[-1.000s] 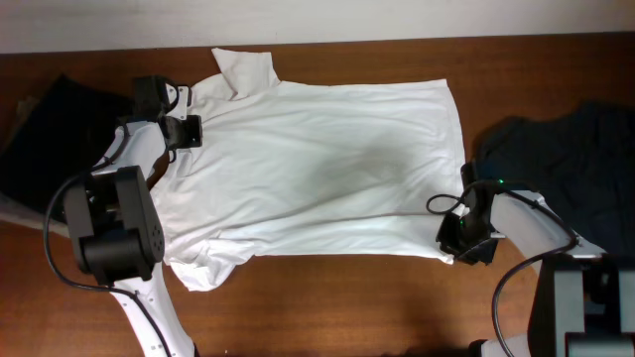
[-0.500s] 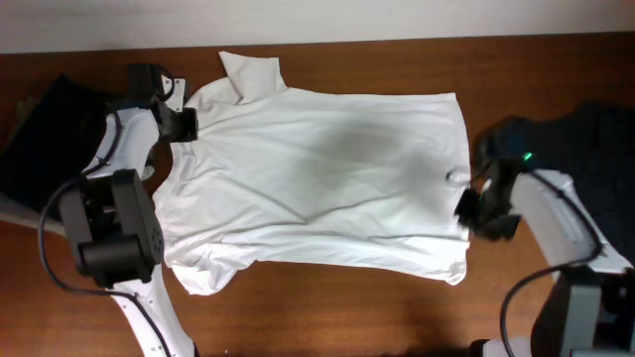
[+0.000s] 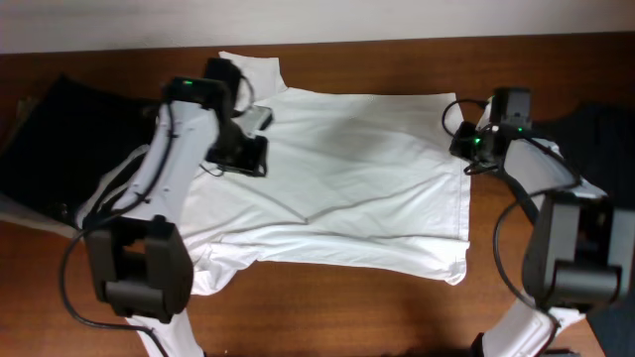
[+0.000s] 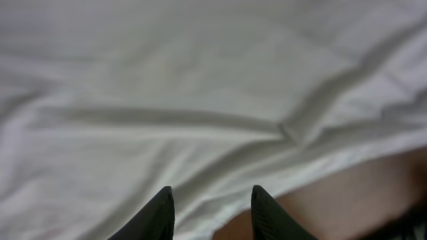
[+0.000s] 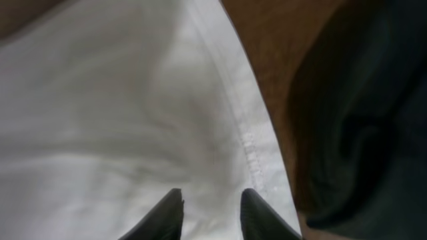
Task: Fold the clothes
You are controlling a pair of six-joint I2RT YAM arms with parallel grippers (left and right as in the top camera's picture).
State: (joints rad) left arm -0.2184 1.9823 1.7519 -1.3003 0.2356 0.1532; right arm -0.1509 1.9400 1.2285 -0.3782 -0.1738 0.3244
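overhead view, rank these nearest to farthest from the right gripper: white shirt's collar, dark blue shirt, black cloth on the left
1. dark blue shirt, at the picture's right edge, just past the right gripper.
2. white shirt's collar, across the shirt at the top left.
3. black cloth, at the far left edge.

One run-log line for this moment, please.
white shirt: spread flat, unfolded | left gripper: open, above shirt near collar | right gripper: open, above hem edge | dark shirt: bunched at right
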